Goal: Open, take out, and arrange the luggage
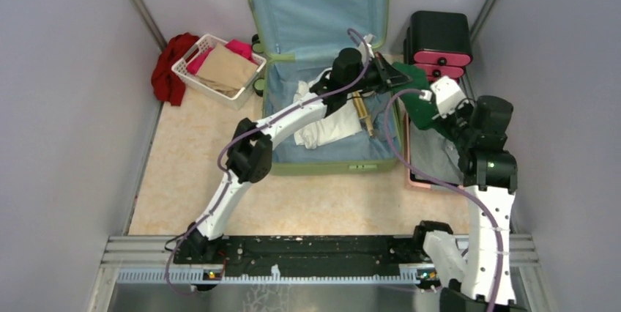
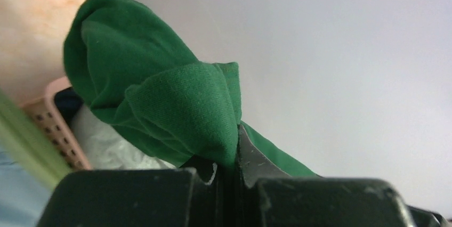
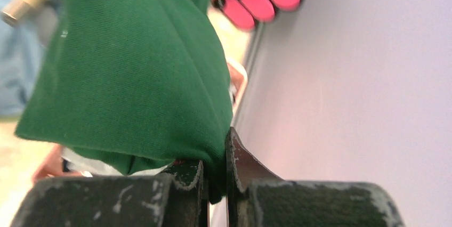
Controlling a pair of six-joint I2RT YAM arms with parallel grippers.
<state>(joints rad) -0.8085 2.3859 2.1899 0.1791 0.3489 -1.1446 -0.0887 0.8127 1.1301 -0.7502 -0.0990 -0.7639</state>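
Both pairs of jaws are nipped tight on one green knit cloth (image 2: 176, 104). The left gripper (image 2: 234, 155) pinches a bunched fold and the right gripper (image 3: 216, 165) a smoother edge. Below the cloth, a pink slotted basket (image 2: 53, 126) holds something white. Beside it the ribbed light-green luggage (image 1: 322, 168) lies open on the table. Its blue-lined base contains crumpled white fabric (image 1: 326, 127) and a brass-coloured tube (image 1: 361, 112).

White basket (image 1: 201, 86) w/ clothes (image 1: 223, 69) far left, red garment (image 1: 167, 70) beside; black-pink drawer box (image 1: 438, 37) right.
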